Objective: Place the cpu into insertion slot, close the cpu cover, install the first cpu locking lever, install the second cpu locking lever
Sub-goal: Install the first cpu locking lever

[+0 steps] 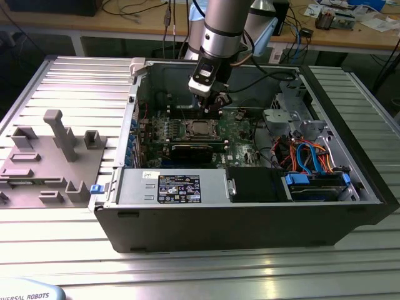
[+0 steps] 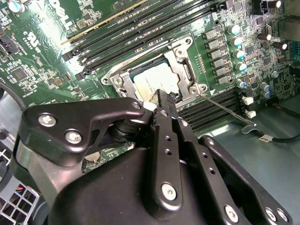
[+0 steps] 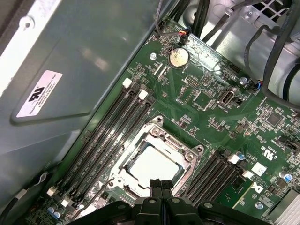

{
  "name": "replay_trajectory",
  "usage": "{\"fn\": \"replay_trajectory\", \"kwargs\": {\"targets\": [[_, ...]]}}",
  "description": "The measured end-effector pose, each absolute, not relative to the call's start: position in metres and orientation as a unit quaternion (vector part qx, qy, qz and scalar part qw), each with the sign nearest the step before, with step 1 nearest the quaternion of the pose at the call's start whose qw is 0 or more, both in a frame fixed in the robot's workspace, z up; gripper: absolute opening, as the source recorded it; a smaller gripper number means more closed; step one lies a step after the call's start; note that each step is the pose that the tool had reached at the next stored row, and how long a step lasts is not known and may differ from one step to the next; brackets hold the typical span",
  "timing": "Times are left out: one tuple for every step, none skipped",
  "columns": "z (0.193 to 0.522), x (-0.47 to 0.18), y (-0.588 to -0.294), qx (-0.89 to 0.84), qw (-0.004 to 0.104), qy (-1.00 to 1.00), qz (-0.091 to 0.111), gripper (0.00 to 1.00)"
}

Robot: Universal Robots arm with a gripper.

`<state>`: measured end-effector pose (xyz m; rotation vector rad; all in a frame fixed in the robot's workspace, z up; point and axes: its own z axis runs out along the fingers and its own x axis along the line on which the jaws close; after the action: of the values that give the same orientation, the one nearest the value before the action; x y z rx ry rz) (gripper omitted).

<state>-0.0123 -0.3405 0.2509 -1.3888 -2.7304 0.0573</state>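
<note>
The cpu (image 3: 151,164) lies in the socket on the green motherboard, its silvery top showing through the square opening of the cpu cover (image 3: 180,149), which lies flat over it. In the second wrist view the cpu (image 2: 157,78) and cpu cover (image 2: 183,70) sit just beyond my fingertips. A thin locking lever (image 2: 224,108) sticks out from the socket's corner, away from the frame. My gripper (image 3: 161,183) hovers at the socket's edge with its fingers pressed together and nothing between them. In the exterior view the gripper (image 1: 211,105) hangs just above the socket (image 1: 200,129).
Rows of black memory slots (image 3: 110,136) flank the socket on both sides. The case wall (image 3: 70,56) stands close by. Cable bundles (image 1: 306,156) and a drive cage fill the exterior view's right of the case. A grey fixture (image 1: 56,156) stands outside it.
</note>
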Motion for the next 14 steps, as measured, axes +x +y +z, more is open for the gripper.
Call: {"fn": "replay_trajectory", "kwargs": {"targets": [[0.2509,-0.0123,-0.3405,-0.452,0.039,-0.891,0.019,0.11],[0.2509,-0.0123,-0.3405,-0.447,0.039,-0.894,0.019,0.11],[0.2509,-0.0123,-0.3405,-0.441,0.039,-0.897,0.019,0.11],[0.2509,-0.0123,-0.3405,-0.437,0.038,-0.899,0.019,0.11],[0.2509,-0.0123,-0.3405,-0.436,0.038,-0.899,0.019,0.11],[0.2509,-0.0123,-0.3405,-0.435,0.038,-0.899,0.019,0.11],[0.2509,-0.0123,-0.3405,-0.435,0.038,-0.900,0.019,0.11],[0.2509,-0.0123,-0.3405,-0.434,0.038,-0.900,0.020,0.11],[0.2509,-0.0123,-0.3404,-0.434,0.038,-0.900,0.019,0.11],[0.2509,-0.0123,-0.3405,-0.434,0.038,-0.900,0.020,0.11],[0.2509,-0.0123,-0.3405,-0.433,0.038,-0.900,0.020,0.11],[0.2509,-0.0123,-0.3405,-0.433,0.038,-0.900,0.020,0.11],[0.2509,-0.0123,-0.3405,-0.433,0.038,-0.900,0.020,0.11],[0.2509,-0.0123,-0.3405,-0.433,0.038,-0.901,0.020,0.11]]}}
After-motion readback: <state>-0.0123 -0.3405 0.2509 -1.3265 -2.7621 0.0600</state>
